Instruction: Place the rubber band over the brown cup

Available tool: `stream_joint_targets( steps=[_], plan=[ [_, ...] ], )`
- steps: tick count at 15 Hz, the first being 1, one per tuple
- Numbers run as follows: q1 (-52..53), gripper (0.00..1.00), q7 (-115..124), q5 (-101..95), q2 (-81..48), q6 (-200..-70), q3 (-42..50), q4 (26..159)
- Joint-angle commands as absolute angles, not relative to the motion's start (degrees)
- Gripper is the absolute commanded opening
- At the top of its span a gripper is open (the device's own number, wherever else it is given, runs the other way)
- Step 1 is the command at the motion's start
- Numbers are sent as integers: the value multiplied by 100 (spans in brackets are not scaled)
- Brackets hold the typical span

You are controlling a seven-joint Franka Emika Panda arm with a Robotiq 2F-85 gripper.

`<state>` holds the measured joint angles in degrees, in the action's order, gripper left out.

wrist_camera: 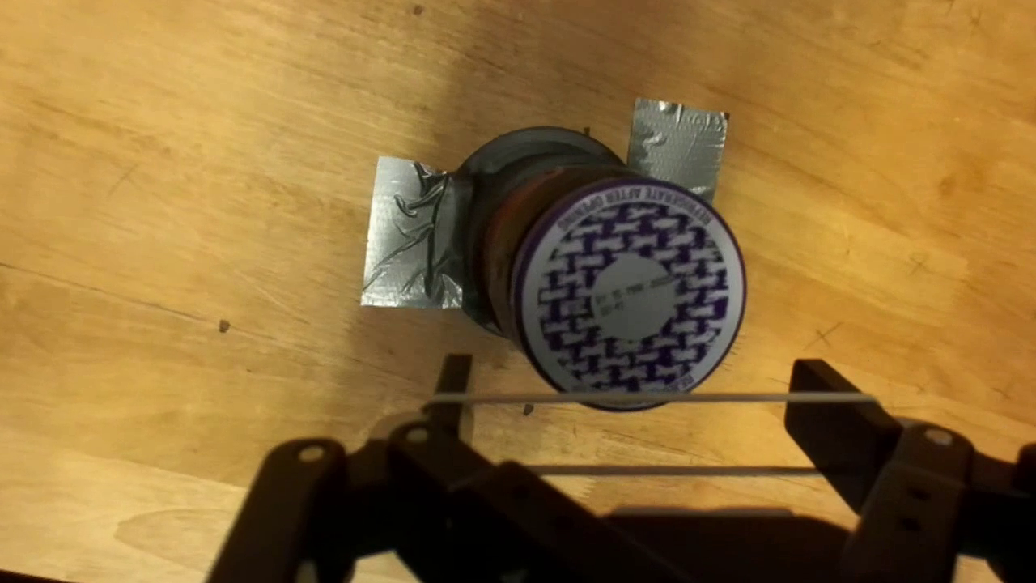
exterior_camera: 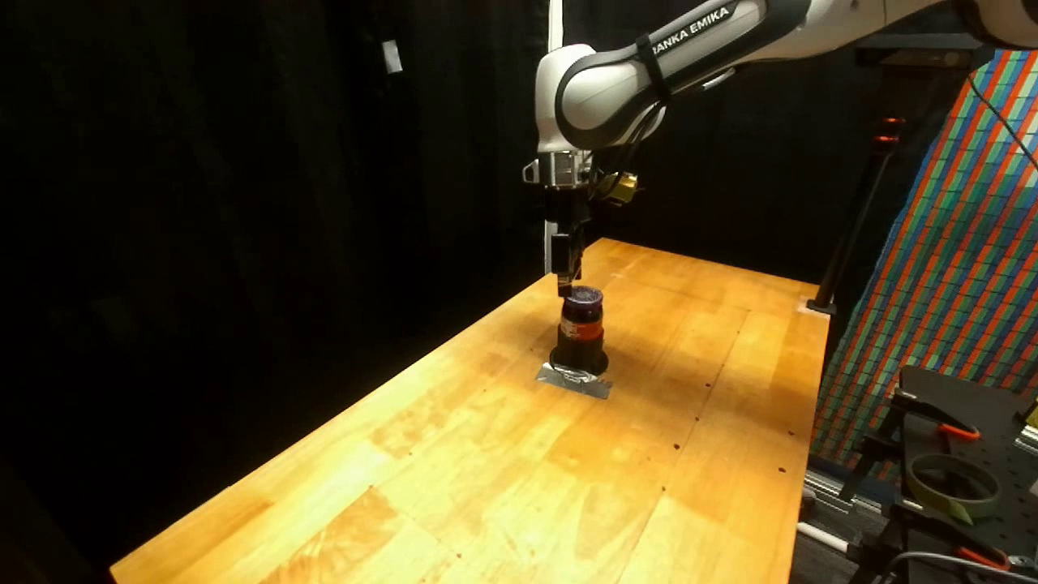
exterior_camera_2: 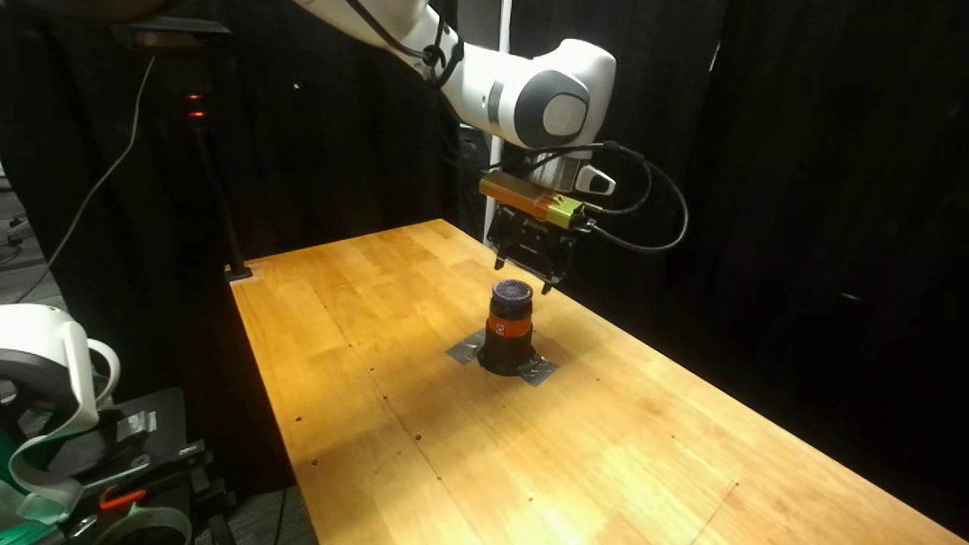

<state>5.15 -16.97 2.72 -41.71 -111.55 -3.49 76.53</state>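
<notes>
The brown cup [exterior_camera: 582, 330] stands upright on the wooden table, with an orange-red band and a purple rim; it also shows in an exterior view [exterior_camera_2: 509, 327]. In the wrist view its white and purple patterned top [wrist_camera: 631, 300] faces me. Its lower part sits in a black round base [exterior_camera_2: 506, 359]. My gripper [wrist_camera: 631, 389] is open, fingers pointing down. The pale rubber band [wrist_camera: 753, 397] is stretched between both fingers as two parallel strands. The fingertips are above the cup and off to one side in both exterior views [exterior_camera: 566, 288] [exterior_camera_2: 522, 277]. The front strand crosses the top's lower edge in the wrist view.
Silver tape strips [wrist_camera: 413, 235] [wrist_camera: 678, 146] hold the base to the wooden table [exterior_camera: 486, 487]. A dark post [exterior_camera: 851, 219] stands at the table's far corner. A black side stand with a tape roll [exterior_camera: 953, 485] is beside the table. Black curtains hang behind.
</notes>
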Motion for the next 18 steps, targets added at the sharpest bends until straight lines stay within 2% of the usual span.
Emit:
stream_joint_targets(
  steps=[1, 11, 18],
  plan=[
    [476, 100, -1621, 83, -4745, -10709, -420, 6780],
    [533, 100, -1536, -55, -5294, -10033, -385, 6150],
    [601, 100, -1405, -155, -4976, -10001, -375, 6594]
  ],
)
